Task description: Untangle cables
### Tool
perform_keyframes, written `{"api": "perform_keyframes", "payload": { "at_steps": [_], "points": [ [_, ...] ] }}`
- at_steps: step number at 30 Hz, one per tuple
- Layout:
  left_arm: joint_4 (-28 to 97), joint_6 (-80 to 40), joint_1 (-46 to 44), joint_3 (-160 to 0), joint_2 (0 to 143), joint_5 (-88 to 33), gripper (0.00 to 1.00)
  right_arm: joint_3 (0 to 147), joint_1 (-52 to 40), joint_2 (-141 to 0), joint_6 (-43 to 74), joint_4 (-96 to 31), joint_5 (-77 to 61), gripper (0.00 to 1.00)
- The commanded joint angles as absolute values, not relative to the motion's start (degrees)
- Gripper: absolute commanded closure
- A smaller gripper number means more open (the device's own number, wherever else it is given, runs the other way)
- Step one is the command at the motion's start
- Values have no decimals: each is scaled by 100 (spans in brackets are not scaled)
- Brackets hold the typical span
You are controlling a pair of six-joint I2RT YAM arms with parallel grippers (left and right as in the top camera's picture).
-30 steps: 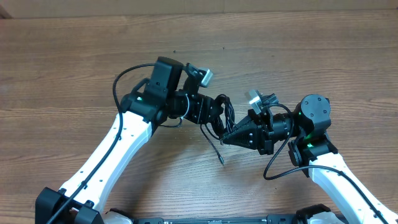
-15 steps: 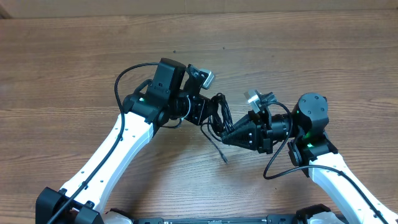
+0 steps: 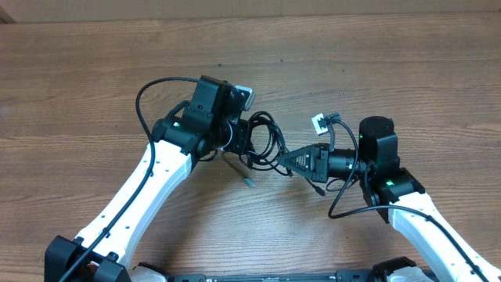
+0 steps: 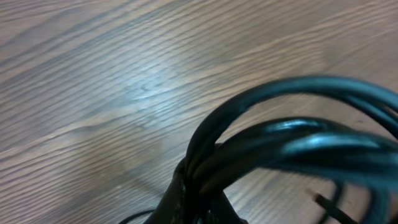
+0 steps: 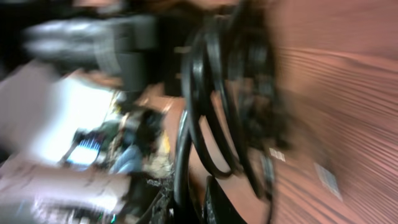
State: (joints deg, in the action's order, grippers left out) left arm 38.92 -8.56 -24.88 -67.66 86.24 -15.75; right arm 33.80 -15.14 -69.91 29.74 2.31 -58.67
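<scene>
Plainly the cables (image 3: 263, 142) are one knotted bundle, the left claw (image 3: 247, 139) clenched on it, the right claw (image 3: 286, 162) with a hold impossible to tell, so most untangling seems left.

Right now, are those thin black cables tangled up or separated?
Tangled. The cables form one bunch of overlapping loops; the left wrist view shows several strands pressed together.
</scene>
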Motion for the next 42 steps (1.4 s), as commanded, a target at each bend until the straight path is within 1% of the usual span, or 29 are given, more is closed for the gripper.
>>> {"api": "perform_keyframes", "payload": {
  "at_steps": [1,6,13,18,19,21,23,26,28,29,30,33,35,38,42],
  "points": [
    [3944,-770,-2499,-6877,8501,-1229,96,3448,-1535,-6956,3013,-185,-4163,91],
    [4027,-766,-2499,-6873,8501,-985,96,3448,-1535,-6956,3275,-790,-3020,91],
    [4038,-768,-2499,-6873,8501,-967,96,3448,-1535,-6956,3354,-1245,-2102,91],
    [4082,-768,-2499,-6873,8501,-792,96,3448,-1535,-6956,3959,-1726,-1022,91],
    [4121,-768,-2499,-6873,8501,-696,96,3448,-1535,-6956,4246,-1966,-572,91],
    [4176,-770,-2499,-6873,8501,-598,96,3448,-1535,-6956,4539,-2226,-117,90],
    [4191,-768,-2499,-6873,8501,-578,96,3448,-1535,-6956,4668,-2340,23,89],
    [4174,-768,-2499,-6873,8501,-567,96,3448,-1535,-6956,4613,-2298,-198,75],
    [4156,-768,-2499,-6873,8501,-526,96,3448,-1535,-6956,4289,-2193,-523,65],
    [4136,-770,-2499,-6873,8501,-508,96,3448,-1535,-6956,4036,-2115,-720,54],
    [4115,-777,-2499,-6873,8501,-484,96,3448,-1538,-6956,3708,-2025,-967,40],
    [4069,-867,-2499,-6873,8501,-454,96,3448,-1538,-6956,2963,-1964,-1656,25],
    [4066,-1190,-2499,-6873,8501,-248,96,3448,-1538,-6956,2781,-1997,-1898,21],
    [4064,-1981,-2499,-6873,8501,47,96,3448,-1538,-6956,2504,-1959,-2322,18],
    [4047,-2663,-2508,-6873,8501,-34,96,3448,-1538,-6956,2589,-1868,-2322,18]
  ]
}}
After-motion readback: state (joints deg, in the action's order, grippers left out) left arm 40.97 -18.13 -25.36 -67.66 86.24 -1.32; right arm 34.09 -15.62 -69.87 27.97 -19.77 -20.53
